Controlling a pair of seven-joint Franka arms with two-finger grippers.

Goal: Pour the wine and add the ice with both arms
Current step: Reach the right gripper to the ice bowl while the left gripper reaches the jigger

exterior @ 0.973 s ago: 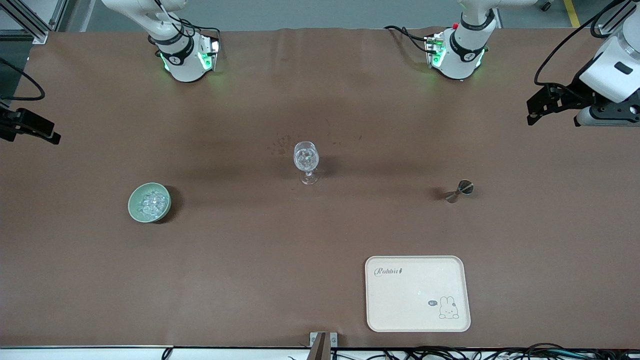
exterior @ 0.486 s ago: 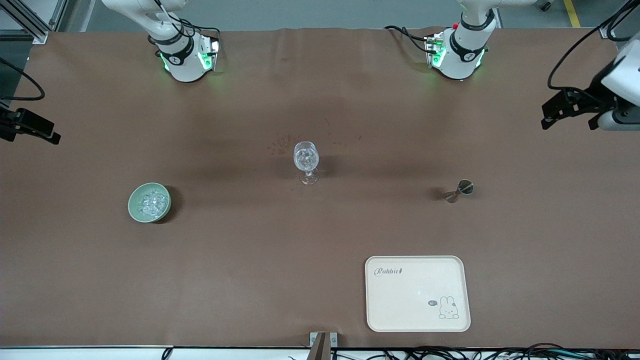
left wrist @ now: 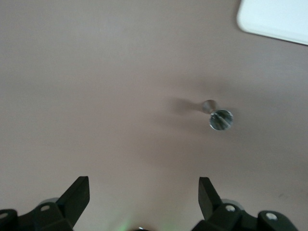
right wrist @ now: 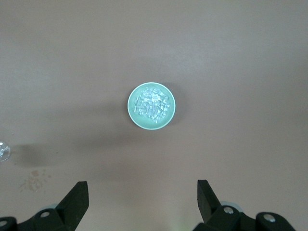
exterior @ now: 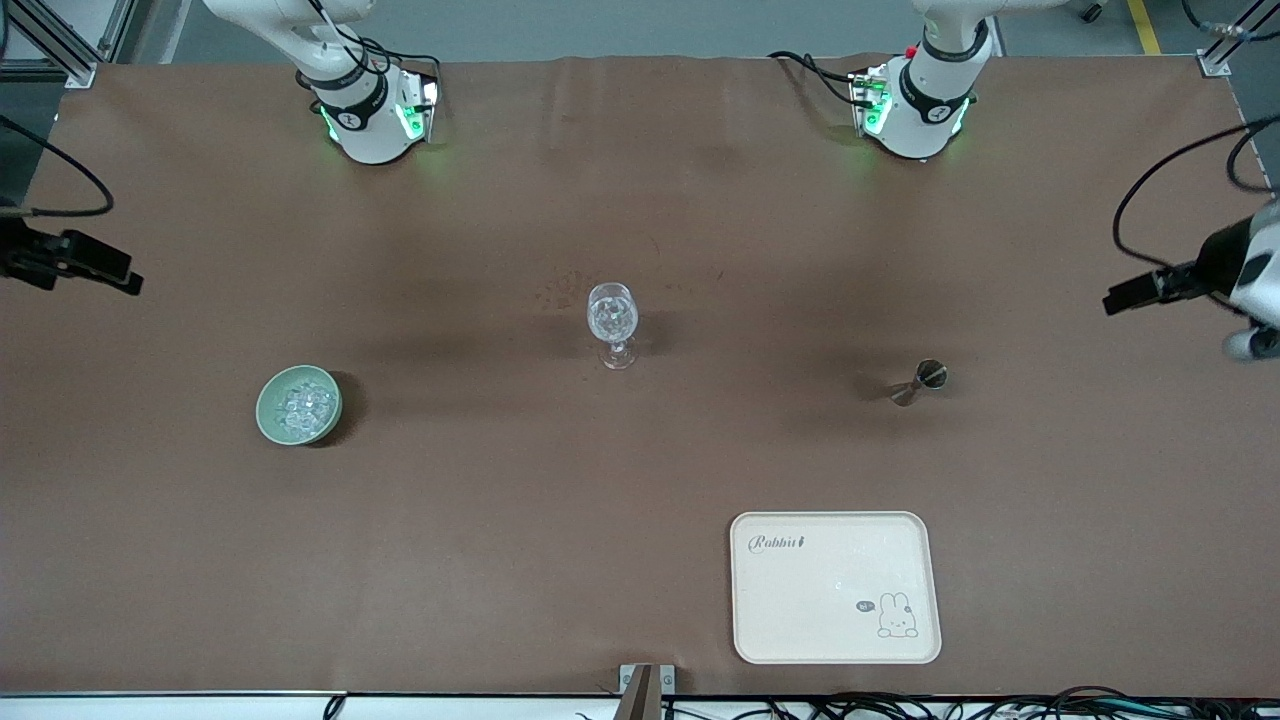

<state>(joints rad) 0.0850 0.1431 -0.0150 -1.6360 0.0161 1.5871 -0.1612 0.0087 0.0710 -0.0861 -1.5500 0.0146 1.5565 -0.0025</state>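
Small clear ice (exterior: 303, 403) cubes fill a pale green bowl (exterior: 263, 411) toward the right arm's end of the table. A clear stemmed wine glass (exterior: 612, 322) stands mid-table. A small metal jigger (exterior: 920, 380) stands toward the left arm's end. Wine itself is out of view. My left gripper (exterior: 1122, 297) hangs open in the air over the table's edge at its own end; in its wrist view the left gripper (left wrist: 143, 187) holds nothing, with the jigger (left wrist: 219, 118) below. My right gripper (exterior: 122, 277) hangs open at the other end; the right gripper (right wrist: 143, 188) is empty above the bowl (right wrist: 130, 108) and ice (right wrist: 152, 106).
A cream tray (exterior: 835, 640) with a rabbit drawing lies near the front edge, nearer to the camera than the jigger; its corner (left wrist: 274, 19) shows in the left wrist view. The arm bases (exterior: 370, 115) (exterior: 915, 110) stand along the table's back edge. The glass (right wrist: 4, 151) sits at the right wrist view's border.
The left gripper has swung outward toward its end of the table and down the view. The right gripper has sunk slightly over the table. Nothing on the table moved.
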